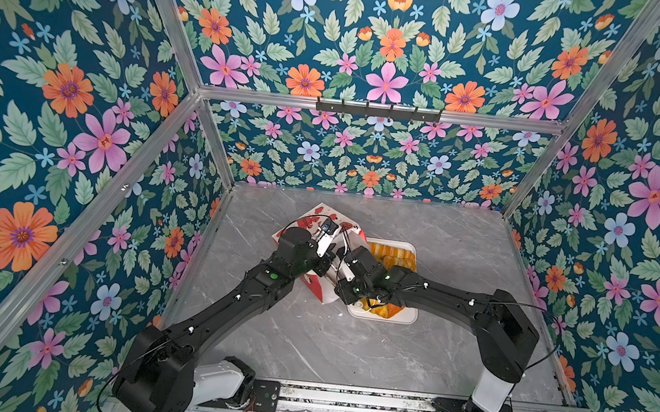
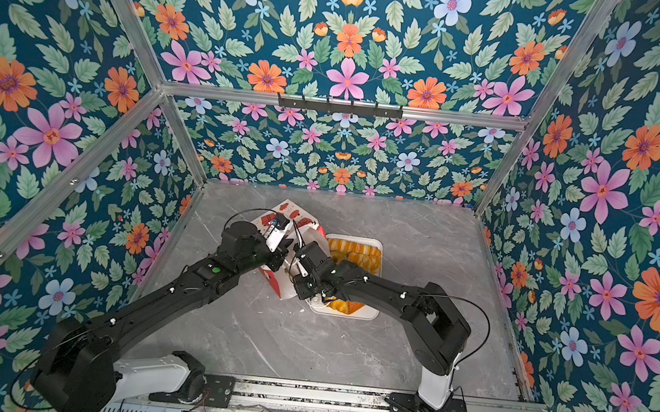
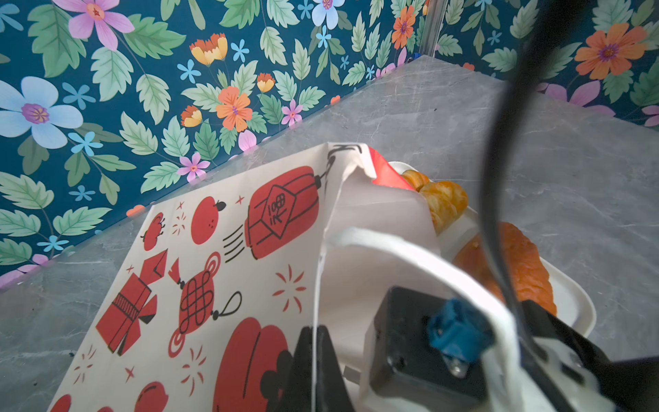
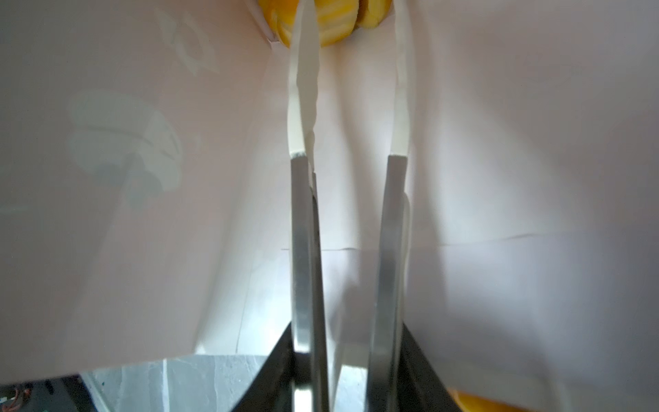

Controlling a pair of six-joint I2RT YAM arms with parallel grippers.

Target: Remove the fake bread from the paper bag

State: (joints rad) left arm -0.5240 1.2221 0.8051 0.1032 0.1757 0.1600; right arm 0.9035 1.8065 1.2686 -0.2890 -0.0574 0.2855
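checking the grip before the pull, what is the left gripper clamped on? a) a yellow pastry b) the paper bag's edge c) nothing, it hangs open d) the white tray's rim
b: in the left wrist view the left gripper is shut, with the thin open edge of the paper bag pinched between its jaws.

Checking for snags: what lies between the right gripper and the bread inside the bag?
Nothing: right wrist view shows bare bag between right gripper and bread.
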